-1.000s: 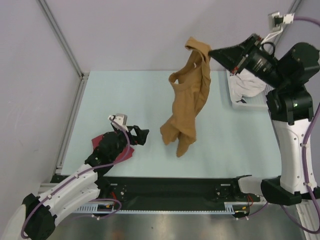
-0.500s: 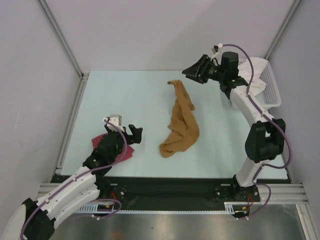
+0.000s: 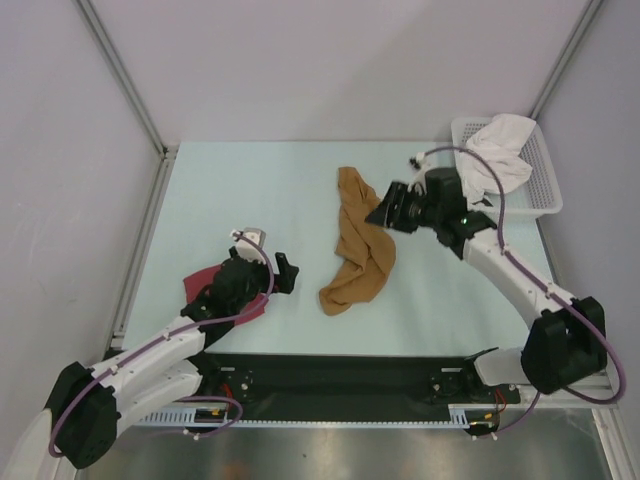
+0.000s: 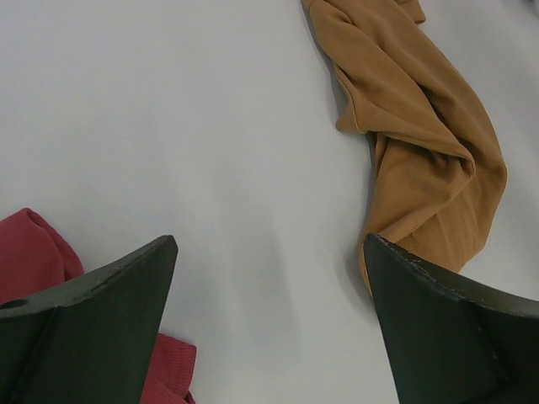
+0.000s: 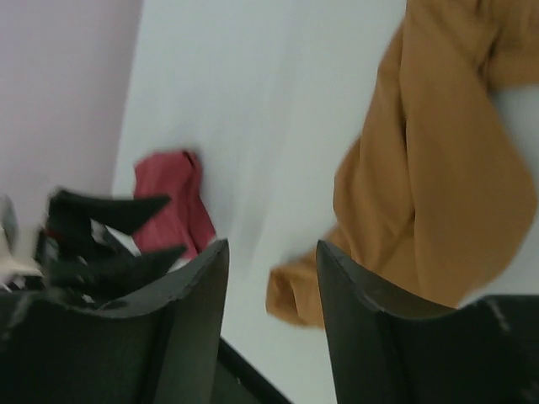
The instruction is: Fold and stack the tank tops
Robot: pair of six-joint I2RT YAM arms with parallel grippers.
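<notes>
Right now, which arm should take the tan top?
Right. The right tool, open, is at the upper part of the tan top; the left tool, also open, is by the red top, apart from it.

The tan tank top (image 3: 358, 250) lies crumpled in a long strip on the table (image 3: 250, 190), its upper end just beside the right hand (image 3: 380, 214). The dark red tank top (image 3: 199, 283) lies bunched behind the left hand (image 3: 286, 272), partly under that arm. A white basket (image 3: 540, 170) holding white cloth (image 3: 500, 150) sits well behind the right hand.
</notes>
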